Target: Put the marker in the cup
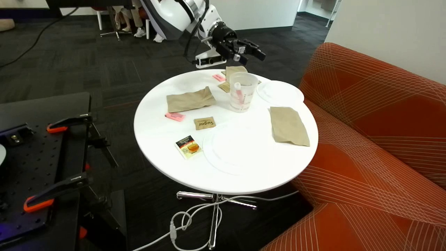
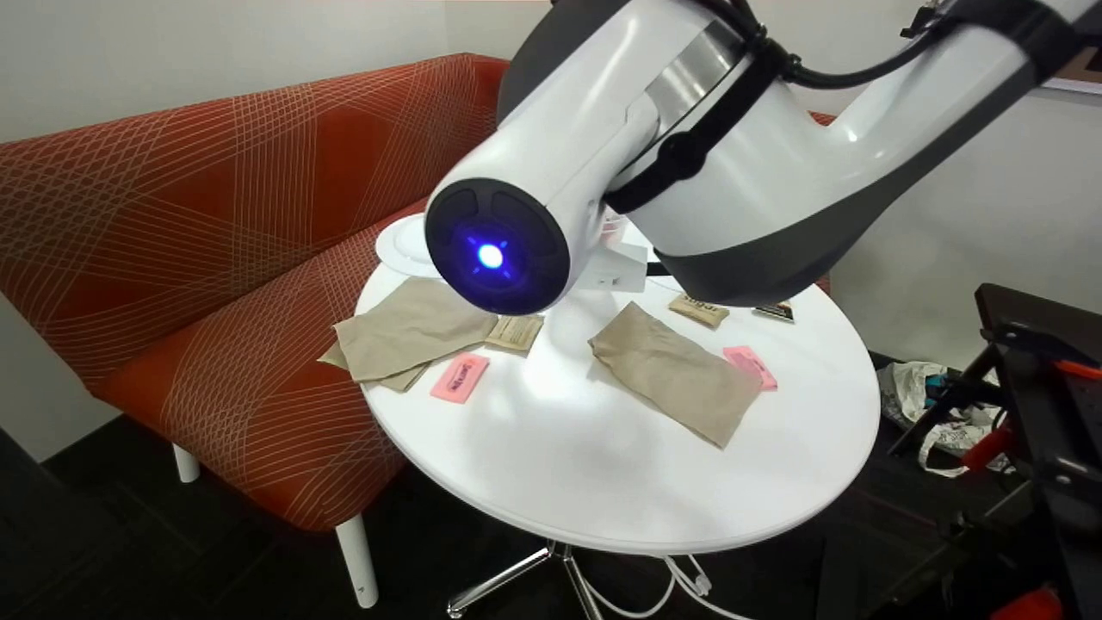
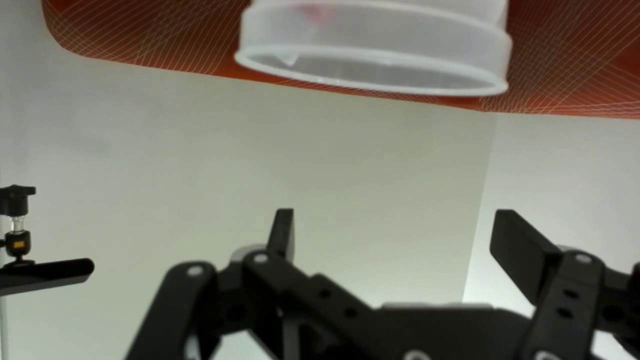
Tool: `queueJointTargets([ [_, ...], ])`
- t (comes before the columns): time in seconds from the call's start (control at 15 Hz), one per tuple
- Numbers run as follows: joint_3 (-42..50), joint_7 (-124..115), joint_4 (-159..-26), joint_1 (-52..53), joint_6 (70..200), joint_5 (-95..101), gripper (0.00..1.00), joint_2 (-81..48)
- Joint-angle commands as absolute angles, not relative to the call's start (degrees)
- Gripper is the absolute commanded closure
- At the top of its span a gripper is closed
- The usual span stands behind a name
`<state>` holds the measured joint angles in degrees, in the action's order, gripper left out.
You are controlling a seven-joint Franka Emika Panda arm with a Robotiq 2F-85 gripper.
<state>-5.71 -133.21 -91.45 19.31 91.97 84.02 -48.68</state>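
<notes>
The clear cup [image 1: 246, 94] stands upright on the white round table [image 1: 160, 153] in an exterior view. A stick with a whitish top and a reddish lower part, the marker [image 1: 239, 94], leans inside the cup. In the wrist view the cup [image 3: 380, 30] shows upside down at the top edge, with a blurred reddish patch of the marker [image 3: 316, 12] through its wall. In an exterior view the arm hides most of the cup [image 2: 613, 226]. My gripper [image 1: 252, 58] is open and empty, above and behind the cup, apart from it. The fingers [image 3: 395, 220] are wide apart.
Tan napkins [image 1: 191, 99] [image 1: 289, 126], pink packets [image 1: 175, 116], a sugar packet [image 1: 205, 123] and a tea packet [image 1: 188, 146] lie on the table. White plates [image 1: 280, 93] [image 1: 226, 150] lie there too. An orange sofa [image 1: 376, 146] stands close beside the table.
</notes>
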Motion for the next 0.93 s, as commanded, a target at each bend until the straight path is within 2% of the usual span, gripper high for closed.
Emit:
queueJointTargets([
  [0.0, -7.0, -135.1, -96.1, 19.7, 87.9, 83.0, 0.0, -43.0],
  [0.67, -10.3, -135.4, -104.1, 19.1, 83.2, 83.2, 0.0, -32.7],
  [0.73, -9.9, -133.3, -100.2, 19.3, 83.2, 84.1, 0.0, -36.3],
  [0.87, -10.2, -133.3, -101.3, 19.3, 83.2, 84.1, 0.0, -35.2],
])
